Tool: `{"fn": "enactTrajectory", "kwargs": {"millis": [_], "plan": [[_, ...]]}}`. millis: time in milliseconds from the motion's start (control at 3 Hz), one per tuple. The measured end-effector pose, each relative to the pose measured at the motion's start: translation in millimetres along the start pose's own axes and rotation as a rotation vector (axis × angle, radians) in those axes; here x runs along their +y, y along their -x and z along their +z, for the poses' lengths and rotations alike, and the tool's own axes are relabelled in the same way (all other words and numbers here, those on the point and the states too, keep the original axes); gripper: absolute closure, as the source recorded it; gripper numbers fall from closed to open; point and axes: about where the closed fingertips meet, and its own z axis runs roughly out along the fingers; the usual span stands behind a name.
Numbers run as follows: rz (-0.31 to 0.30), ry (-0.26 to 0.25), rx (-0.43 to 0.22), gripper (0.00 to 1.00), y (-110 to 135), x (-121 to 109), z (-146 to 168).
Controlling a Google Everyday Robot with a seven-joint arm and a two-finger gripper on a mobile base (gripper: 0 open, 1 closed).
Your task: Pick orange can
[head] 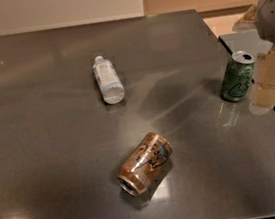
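Orange can: you find the orange can (145, 163) lying on its side in the near middle of the table (41, 144), its open mouth turned toward the near edge.
Room around it: bare tabletop lies on every side of it, and nothing touches it.
Gripper: your gripper (268, 84) hangs at the right edge of the table, just beside the green can (237, 76); it is open.
Green can: it stands upright near the right edge, well apart from the orange can.
Water bottle: the water bottle (108, 79) lies on its side farther back, cap pointing away from you.
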Motion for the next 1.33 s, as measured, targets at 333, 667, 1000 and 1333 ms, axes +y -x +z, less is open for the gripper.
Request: {"fn": "enactTrajectory", "kwargs": {"millis": [333, 667, 1000, 1333], "plan": [[-0.102, 0.023, -0.070, 0.00, 29, 10, 1], [-0.236, 0.044, -0.128, 0.00, 62, 22, 8], [-0.399, 0.069, -0.141, 0.00, 92, 37, 25], [-0.566, 0.106, -0.128, 0.00, 117, 54, 49]]}}
